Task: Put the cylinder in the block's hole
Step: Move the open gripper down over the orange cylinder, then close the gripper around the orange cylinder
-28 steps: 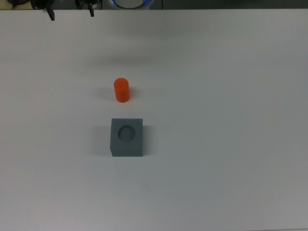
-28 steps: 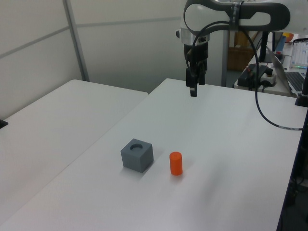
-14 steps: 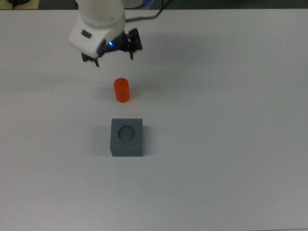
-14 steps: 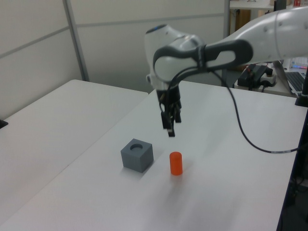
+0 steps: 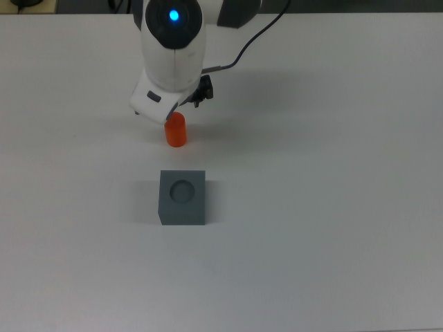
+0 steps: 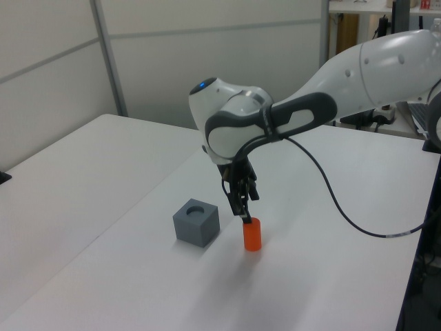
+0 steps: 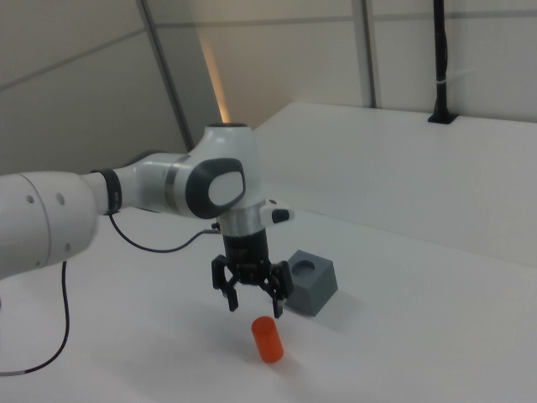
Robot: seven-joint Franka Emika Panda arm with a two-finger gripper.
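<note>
The orange cylinder (image 5: 176,131) stands upright on the white table, a short way from the dark grey block (image 5: 183,199). The block's round hole (image 5: 183,191) faces up with nothing in it. My gripper (image 7: 254,305) hangs just above the cylinder (image 7: 268,340), open, with its fingers spread wider than the cylinder and nothing between them. In the left view the fingertips (image 6: 245,216) reach down to the top of the cylinder (image 6: 252,234), beside the block (image 6: 196,224). In the top view the white wrist (image 5: 172,48) hides the fingers and the cylinder's far edge.
The white table (image 5: 332,207) stretches on all sides of the two objects. A black cable (image 6: 331,200) trails from the arm over the table in the left view. A second white table (image 6: 62,179) adjoins at the left view's left.
The arm has swung in from the table's far side and come down over the cylinder. The cylinder and the block have not moved.
</note>
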